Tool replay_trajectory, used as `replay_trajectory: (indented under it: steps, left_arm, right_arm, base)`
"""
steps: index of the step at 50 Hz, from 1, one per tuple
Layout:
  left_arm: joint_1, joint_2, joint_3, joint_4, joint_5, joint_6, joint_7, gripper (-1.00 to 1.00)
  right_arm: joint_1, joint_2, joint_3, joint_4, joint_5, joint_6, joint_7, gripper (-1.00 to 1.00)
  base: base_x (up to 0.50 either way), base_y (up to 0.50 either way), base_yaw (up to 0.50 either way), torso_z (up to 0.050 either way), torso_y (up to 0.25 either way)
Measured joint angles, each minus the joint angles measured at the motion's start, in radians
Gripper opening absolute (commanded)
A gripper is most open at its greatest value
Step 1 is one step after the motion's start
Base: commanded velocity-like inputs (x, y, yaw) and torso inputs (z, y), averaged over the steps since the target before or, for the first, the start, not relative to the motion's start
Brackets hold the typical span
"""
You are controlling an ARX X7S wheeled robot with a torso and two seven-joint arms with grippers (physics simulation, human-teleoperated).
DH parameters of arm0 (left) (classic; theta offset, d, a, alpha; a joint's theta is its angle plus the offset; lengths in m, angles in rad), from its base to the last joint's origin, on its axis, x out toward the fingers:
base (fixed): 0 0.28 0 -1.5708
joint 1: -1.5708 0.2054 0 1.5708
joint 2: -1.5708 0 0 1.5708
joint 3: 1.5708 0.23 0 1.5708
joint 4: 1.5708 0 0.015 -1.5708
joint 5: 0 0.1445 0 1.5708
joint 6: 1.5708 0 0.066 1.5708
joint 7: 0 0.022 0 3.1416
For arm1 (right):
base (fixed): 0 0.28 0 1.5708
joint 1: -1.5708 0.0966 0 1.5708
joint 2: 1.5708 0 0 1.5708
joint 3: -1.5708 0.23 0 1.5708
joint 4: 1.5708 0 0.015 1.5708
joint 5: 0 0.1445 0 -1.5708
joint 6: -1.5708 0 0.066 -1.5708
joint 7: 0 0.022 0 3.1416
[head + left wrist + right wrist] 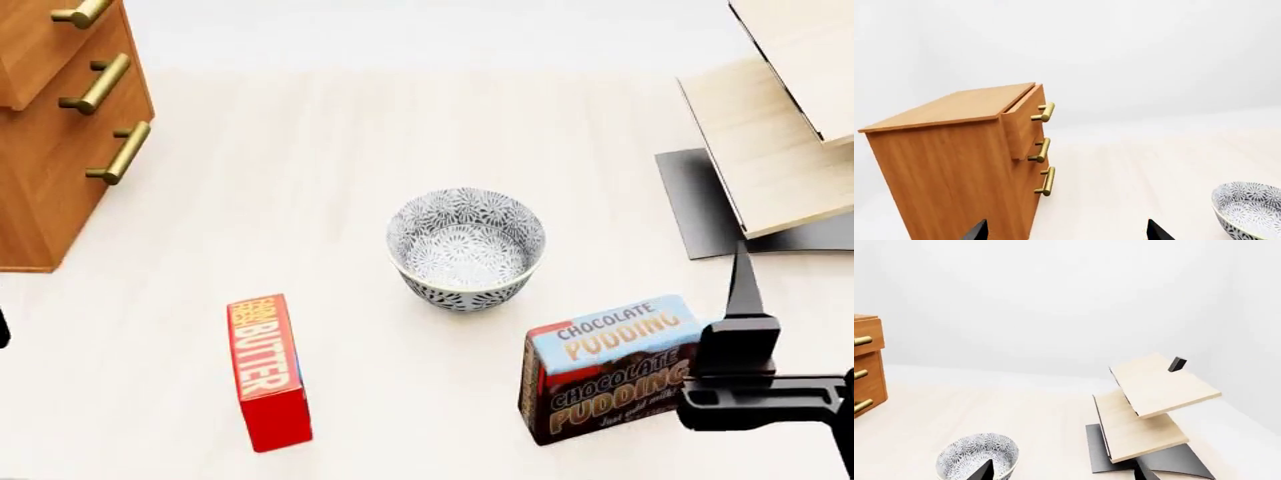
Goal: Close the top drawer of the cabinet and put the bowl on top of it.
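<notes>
From the left wrist camera I see the orange-brown wooden cabinet with three stacked drawers, each with a brass bar handle. The top drawer stands pulled out a little, its flat wooden front proud of the two fronts below and a dark gap showing under the cabinet's top panel. The round white bowl with the dense grey-blue leaf-and-flower pattern sits on the pale floor, well apart from the cabinet. My left gripper shows only as two black fingertips spread wide, with nothing between them.

From the head camera, the cabinet occupies the far left corner and the patterned bowl rests upright near the middle of the pale wooden surface, empty. In front of it to the left lies a red box labelled BUTTER, and to the right stands a brown-and-blue box labelled CHOCOLATE PUDDING, just beside my black right arm. At the far right are pale wood panels on a black base.

From the right wrist camera, my right gripper shows two black fingertips held apart, holding nothing. The bowl lies by one fingertip, the tilted pale panels by the other, and the cabinet's edge sits far off.
</notes>
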Motion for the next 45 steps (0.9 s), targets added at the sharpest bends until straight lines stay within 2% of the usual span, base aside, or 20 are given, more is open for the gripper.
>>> replay_trajectory:
  steps: [10,36,45]
  left_arm:
    - [-0.003,-0.022,-0.045,0.055,-0.034,-0.055,0.007,1.00]
    - [0.006,-0.050,-0.069,0.067,-0.050,-0.065,0.011,1.00]
    - [0.006,-0.056,-0.069,0.073,-0.054,-0.069,0.009,1.00]
  right_arm:
    - [-0.004,0.026,0.063,-0.019,0.029,0.023,-0.001,1.00]
    - [-0.013,0.041,0.095,-0.025,0.050,0.017,0.013,1.00]
    - [-0.031,0.043,0.105,-0.032,0.051,-0.004,0.009,1.00]
  base:
    - [0.00,0.00,0.00,0.000,0.000]
    - [0.00,0.00,0.00,0.000,0.000]
    - [0.45,0.00,0.00,0.000,0.000]
